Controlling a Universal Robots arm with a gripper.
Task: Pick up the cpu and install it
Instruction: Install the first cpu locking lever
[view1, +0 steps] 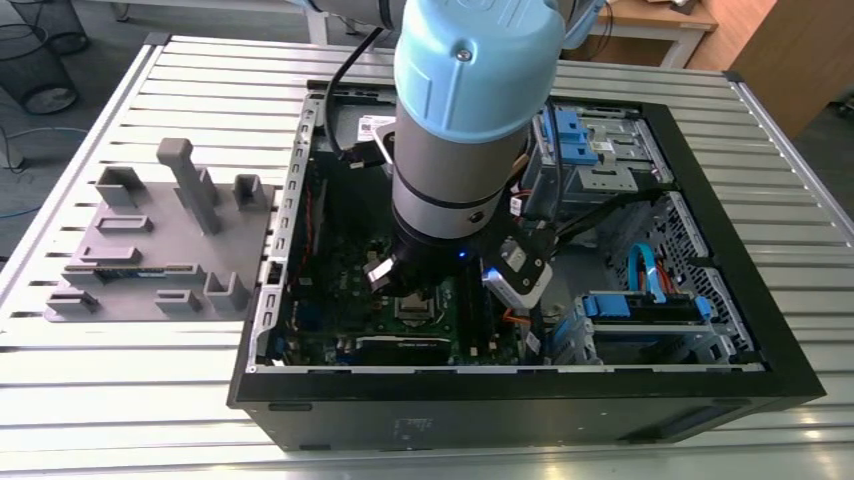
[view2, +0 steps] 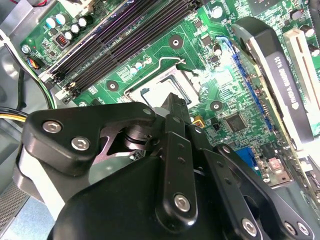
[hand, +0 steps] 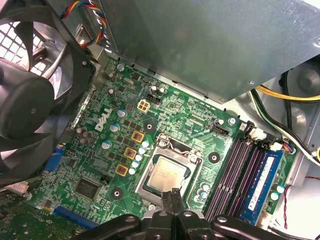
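I am looking down the arm (view1: 454, 150) into the open case (view1: 787, 370), and the gripper (hand: 173, 195) is hanging low over the board (hand: 100, 165), just above the socket (hand: 148, 186). Its two fingers are pressing together, w/ nothing between them as far as I am seeing. The cpu (hand: 167, 174) is lying flat inside the socket, silver top up, and seems level w/ the rim on the sides I can see. It is not touching the fingers. So I am judging that the chip is already in its place, and that the step in hand is the seating.

To do this well, I am thinking:
- keep the fingers vertical and centred over the chip, not over the socket edge;
- move only straight up or down, slow, no side drag, because a seated chip may shift or tilt;
- watch the first wrist view for an even gap on all four sides;
- stay off the RAM slots (hand: 235, 165) beside the socket.

If the metal bracket is shut, I cannot tell.
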